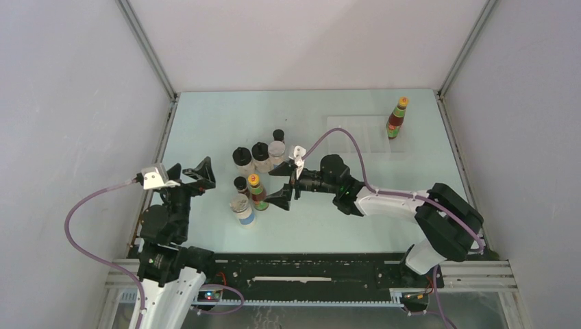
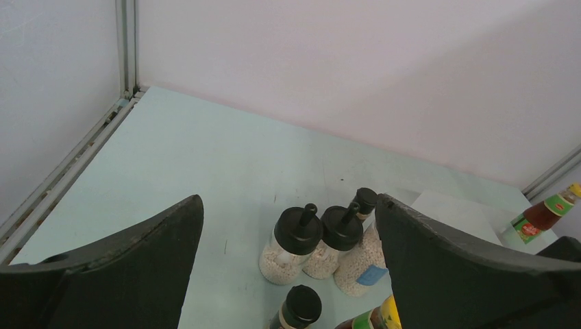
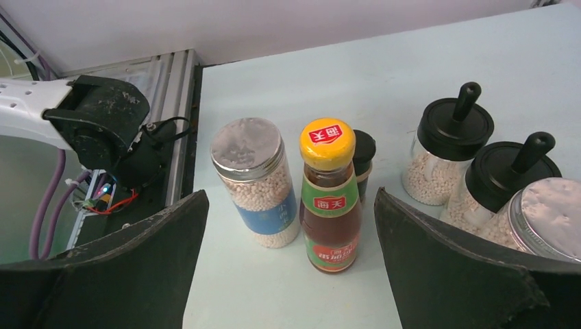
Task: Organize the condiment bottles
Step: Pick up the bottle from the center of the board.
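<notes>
Right hand [image 1: 282,184] is spread wide, pointing left at a red bottle [image 1: 257,192] in the bunch of bottles [image 1: 260,156] mid-worktop [image 1: 342,219], not gripping it. Left hand [image 1: 196,179] gapes too, holding nothing, near left. The other red bottle [image 1: 397,118] stands alone, far right.

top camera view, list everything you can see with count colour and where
sauce bottles: 2, red with yellow caps, one in the cluster, one far right at the tray
grey-lidded jars: 2, blue labels, cluster's front and back
black-lidded jars: 2, pale, side by side at cluster's back left
tiny jars: 2, dark, one behind the cluster, one inside it
tray: 1, clear, far right
table: 1, pale green
left gripper: black, open, left of cluster
right gripper: black, open, right of cluster
</notes>
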Robot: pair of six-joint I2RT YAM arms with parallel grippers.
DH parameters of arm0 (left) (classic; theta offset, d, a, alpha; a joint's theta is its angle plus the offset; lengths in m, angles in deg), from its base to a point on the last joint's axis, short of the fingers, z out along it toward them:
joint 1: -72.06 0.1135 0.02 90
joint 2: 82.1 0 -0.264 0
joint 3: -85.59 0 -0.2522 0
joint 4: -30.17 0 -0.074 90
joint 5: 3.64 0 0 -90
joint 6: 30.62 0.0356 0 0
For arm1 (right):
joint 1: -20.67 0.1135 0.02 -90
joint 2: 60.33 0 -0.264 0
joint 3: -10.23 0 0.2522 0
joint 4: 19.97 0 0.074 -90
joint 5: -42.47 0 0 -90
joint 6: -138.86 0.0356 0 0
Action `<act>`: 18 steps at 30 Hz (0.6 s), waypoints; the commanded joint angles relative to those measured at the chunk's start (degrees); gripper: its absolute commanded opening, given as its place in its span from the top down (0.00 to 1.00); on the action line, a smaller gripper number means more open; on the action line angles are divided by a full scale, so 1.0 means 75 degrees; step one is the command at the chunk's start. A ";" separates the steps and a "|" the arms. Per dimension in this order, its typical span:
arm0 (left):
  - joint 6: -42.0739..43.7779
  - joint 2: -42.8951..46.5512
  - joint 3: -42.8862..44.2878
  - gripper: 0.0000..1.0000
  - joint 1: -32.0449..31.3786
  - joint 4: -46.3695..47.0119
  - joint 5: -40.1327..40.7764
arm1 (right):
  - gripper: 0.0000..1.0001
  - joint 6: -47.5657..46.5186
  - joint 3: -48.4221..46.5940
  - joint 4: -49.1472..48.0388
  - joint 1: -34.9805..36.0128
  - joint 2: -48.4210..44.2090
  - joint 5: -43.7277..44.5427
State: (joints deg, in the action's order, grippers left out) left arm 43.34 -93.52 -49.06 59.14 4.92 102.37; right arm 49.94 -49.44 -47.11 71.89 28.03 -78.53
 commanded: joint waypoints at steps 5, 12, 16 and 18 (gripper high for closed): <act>0.0087 -0.0106 -0.0193 0.00 0.0045 0.0309 -0.0188 | 0.00 0.0537 -0.0418 -0.1174 -0.0078 0.0726 -0.0247; 0.0090 -0.0083 -0.0193 0.00 0.0046 0.0312 -0.0235 | 0.00 0.0370 -0.0776 -0.1097 -0.0083 0.1179 -0.0335; 0.0099 -0.0111 -0.0205 0.00 0.0034 0.0336 -0.0275 | 0.00 0.0290 -0.0956 -0.0982 -0.0142 0.1356 -0.0414; 0.0099 -0.0108 -0.0205 0.00 0.0036 0.0344 -0.0283 | 0.00 0.0289 -0.1027 -0.0980 -0.0175 0.1453 -0.0463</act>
State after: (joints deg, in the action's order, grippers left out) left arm 43.34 -93.72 -49.06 59.14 5.20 101.67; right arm 52.80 -54.36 -52.36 71.22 37.84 -80.72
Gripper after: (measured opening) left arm 0.996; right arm 0.993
